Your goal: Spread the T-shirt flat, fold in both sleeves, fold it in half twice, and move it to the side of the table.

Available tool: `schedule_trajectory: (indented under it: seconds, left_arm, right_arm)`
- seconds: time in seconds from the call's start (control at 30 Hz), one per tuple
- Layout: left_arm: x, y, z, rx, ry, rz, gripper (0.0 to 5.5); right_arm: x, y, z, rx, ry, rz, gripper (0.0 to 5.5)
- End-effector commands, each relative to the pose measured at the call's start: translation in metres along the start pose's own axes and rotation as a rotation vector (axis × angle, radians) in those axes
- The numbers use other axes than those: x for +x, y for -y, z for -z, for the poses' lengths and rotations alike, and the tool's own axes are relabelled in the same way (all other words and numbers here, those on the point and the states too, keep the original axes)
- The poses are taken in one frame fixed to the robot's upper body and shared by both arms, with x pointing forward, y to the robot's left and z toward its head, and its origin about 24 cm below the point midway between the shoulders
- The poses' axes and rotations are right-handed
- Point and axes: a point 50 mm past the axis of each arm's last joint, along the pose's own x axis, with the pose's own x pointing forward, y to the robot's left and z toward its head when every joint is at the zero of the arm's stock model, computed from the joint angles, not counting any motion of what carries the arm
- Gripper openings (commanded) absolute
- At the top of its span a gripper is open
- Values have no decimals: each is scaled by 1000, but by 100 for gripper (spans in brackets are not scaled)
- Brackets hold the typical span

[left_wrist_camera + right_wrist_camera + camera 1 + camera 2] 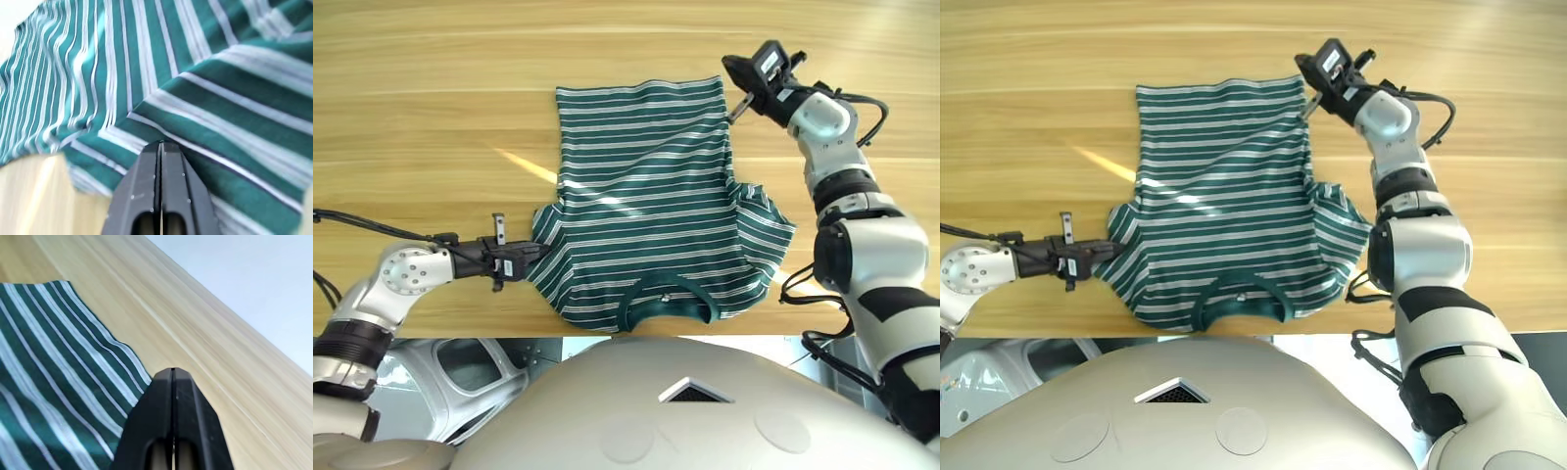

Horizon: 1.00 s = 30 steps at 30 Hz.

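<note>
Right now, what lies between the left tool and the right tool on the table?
Only the striped T-shirt spans the stretch from the left tool to the right tool, as the left eye view shows.

Light wooden table [411,98] before me, grain running sideways. Bright streak of light [524,164] mid-table; pale blank surface [254,279] beyond its far edge.

Uncertain indoor workspace, lab-like: broad pale wooden table [411,117], sunlit streak [524,164], plain backdrop [254,279].
</note>
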Motion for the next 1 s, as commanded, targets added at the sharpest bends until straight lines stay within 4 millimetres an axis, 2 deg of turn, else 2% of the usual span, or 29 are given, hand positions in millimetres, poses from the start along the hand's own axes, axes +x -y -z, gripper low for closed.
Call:
schedule_trajectory:
  seconds: [0.03,0.13,0.3,0.33,0.47,0.6,0.67,0.83,0.93,1.0]
  left_arm:
    - [-16,-15,15,44,-123,-73,2]
    - [-19,-15,22,48,-169,-95,2]
    - [-21,-8,19,32,-119,-118,2]
    - [-24,-9,16,24,-89,-137,23]
    - [-50,-10,-9,-7,68,-183,84]
    - [-92,-5,-10,-34,-17,-180,150]
    - [-101,3,-11,-47,-57,-126,197]
    - [-84,18,-14,-8,-99,-12,265]
    - [-65,29,-14,-6,-79,27,310]
    - [-53,33,-13,-1,-60,41,321]
  right_arm:
    - [-36,8,1,-49,72,-85,0]
    - [-52,8,1,-67,96,-104,0]
    - [-56,12,2,-39,102,-60,0]
    - [-56,12,2,-34,106,-54,0]
    - [-59,14,3,-23,106,-34,0]
    - [-59,15,2,-25,112,-29,0]
    - [-60,14,2,-26,111,-29,0]
    - [-65,14,4,-23,108,-18,0]
    - [-65,13,4,-18,110,-22,0]
    - [-65,13,5,-15,106,-22,0]
